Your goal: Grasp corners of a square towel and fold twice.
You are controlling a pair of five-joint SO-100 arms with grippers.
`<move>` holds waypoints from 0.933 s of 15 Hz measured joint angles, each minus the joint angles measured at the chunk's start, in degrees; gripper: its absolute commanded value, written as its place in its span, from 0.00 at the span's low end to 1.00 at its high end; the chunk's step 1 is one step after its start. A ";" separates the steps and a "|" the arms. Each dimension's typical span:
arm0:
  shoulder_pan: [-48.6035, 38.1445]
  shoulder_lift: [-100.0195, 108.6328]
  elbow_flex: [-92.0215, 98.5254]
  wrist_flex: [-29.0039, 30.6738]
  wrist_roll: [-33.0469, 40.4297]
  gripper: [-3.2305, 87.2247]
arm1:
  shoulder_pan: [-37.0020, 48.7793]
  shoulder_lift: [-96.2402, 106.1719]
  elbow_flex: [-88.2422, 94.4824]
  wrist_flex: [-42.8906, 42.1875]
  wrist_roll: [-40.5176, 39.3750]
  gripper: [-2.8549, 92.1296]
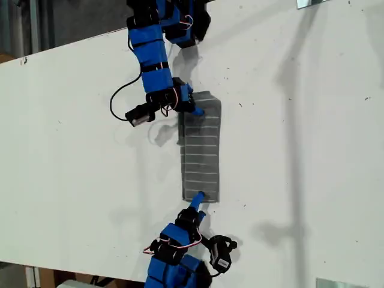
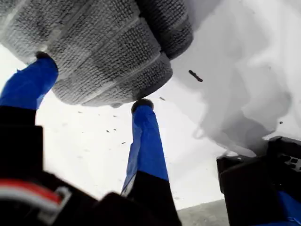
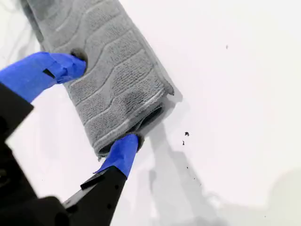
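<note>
Keeping the towel [image 1: 201, 150] flat on the white table [image 1: 300, 150], centre of ext. view, already folded to a strip; long axis running top-to-bottom. Spreading my first gripper [image 2: 93, 80] wide across one end, tips touching cloth, not clenched. Bracketing an end likewise w/ my second gripper [image 3: 103, 102], prob. lining up 2nd fold.

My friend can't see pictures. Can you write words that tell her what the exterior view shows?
A folded grey striped towel lies on a white table. Two blue robot arms reach it, one gripper at each short end.
</note>
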 measured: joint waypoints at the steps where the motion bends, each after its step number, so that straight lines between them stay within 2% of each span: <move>1: 0.00 1.41 1.85 -0.35 -0.09 0.37 | 0.97 0.62 3.96 -3.43 -0.26 0.39; 4: 0.00 2.72 3.87 -2.20 -0.18 0.37 | 3.69 3.25 15.64 -12.83 -0.62 0.31; 6: 0.00 2.72 4.31 -2.90 -0.35 0.36 | 4.92 6.24 21.53 -18.28 -0.62 0.03; 7: -0.26 2.72 5.19 -2.99 -0.70 0.36 | 4.92 7.12 22.94 -20.39 -0.53 0.03; 10: -5.45 4.22 11.16 -2.99 -0.35 0.38 | 2.81 9.40 25.31 -19.60 3.78 0.03; 12: -8.61 11.87 17.58 -2.20 -0.35 0.47 | -0.79 13.27 25.58 -12.83 10.28 0.03; 14: -10.02 21.36 23.91 -1.32 -0.53 0.44 | -4.13 20.30 23.55 -2.64 18.19 0.03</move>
